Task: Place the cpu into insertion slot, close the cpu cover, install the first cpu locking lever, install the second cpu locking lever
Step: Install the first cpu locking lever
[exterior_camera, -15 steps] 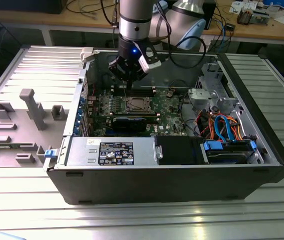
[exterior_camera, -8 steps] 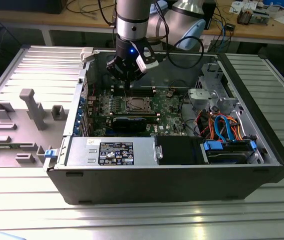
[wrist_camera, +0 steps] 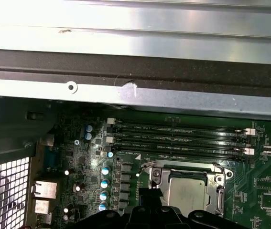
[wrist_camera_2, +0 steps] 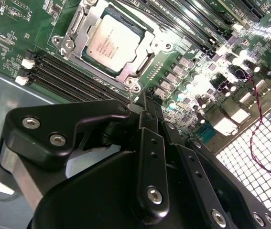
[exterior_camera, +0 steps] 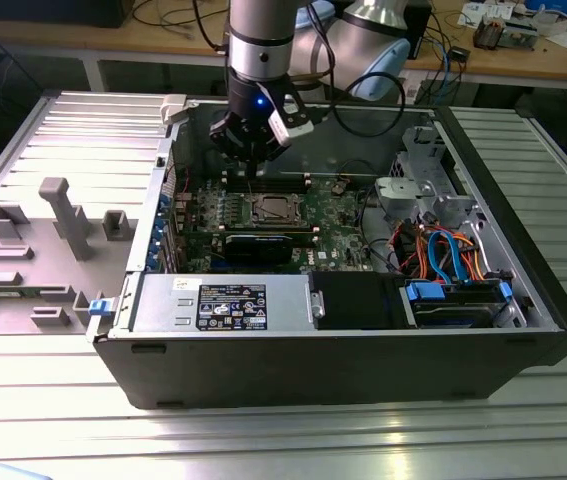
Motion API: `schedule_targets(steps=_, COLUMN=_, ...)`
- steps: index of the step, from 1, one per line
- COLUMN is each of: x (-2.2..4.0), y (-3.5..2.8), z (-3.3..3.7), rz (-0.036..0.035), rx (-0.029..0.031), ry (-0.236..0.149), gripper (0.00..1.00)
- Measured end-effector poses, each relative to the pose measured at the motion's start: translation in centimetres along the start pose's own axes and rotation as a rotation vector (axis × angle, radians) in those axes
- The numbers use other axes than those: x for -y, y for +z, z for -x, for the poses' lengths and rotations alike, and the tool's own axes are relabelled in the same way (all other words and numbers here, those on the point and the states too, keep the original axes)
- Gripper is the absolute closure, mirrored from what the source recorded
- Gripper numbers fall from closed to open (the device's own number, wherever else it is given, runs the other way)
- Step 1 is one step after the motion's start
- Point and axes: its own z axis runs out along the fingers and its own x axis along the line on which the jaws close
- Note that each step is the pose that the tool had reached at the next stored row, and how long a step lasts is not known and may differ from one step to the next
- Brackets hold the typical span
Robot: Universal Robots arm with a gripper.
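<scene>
**Hand poised over the seated chip**

The computer case (exterior_camera: 343,340) lies open on the bench (exterior_camera: 263,440). The hand (exterior_camera: 253,160), fingers pressed together and empty, hangs at 12 o'clock from the insertion slot (exterior_camera: 269,210), where the cpu (wrist_camera_2: 113,42) sits under the cpu cover (wrist_camera_2: 85,28).

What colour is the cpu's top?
Dull silver-grey, with faint print; the cpu shows best in the second wrist view.
</scene>
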Motion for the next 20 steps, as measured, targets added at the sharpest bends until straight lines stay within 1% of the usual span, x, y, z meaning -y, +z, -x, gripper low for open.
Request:
schedule_targets(steps=15, x=-0.04, y=0.05, z=-0.56, rz=0.0000, rx=0.0000, ry=0.000, gripper=0.89)
schedule_targets(steps=20, x=-0.07, y=0.06, z=-0.91, rz=0.0000, rx=0.0000, ry=0.000, gripper=0.89)
